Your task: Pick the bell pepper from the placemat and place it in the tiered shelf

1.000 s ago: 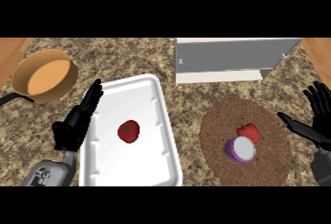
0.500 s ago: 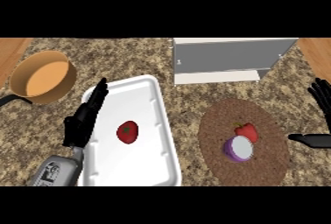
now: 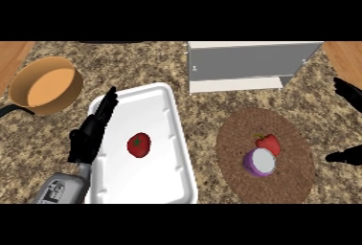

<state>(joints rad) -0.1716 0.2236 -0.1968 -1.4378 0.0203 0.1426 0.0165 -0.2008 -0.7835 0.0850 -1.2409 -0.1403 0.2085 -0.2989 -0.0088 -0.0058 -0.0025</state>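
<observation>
Bell pepper [image 3: 268, 142] sits on the round placemat [image 3: 288, 178], touching 1 halved red onion [image 3: 259, 162]. Right of the placemat, the right hand [image 3: 348, 92] is spread wide, holding nothing. Left of the placemat, the left hand [image 3: 92, 133] lies straight-fingered along a white tray [image 3: 155, 103] holding 1 tomato [image 3: 139, 144]. Beyond the placemat stands the tiered shelf [image 3: 244, 64].

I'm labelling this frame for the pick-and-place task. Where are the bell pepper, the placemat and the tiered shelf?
bell pepper [image 3: 268, 142], head view, on its red body.
placemat [image 3: 237, 136], head view, on a bare part at its left.
tiered shelf [image 3: 247, 61], head view, on its grey top panel.
</observation>
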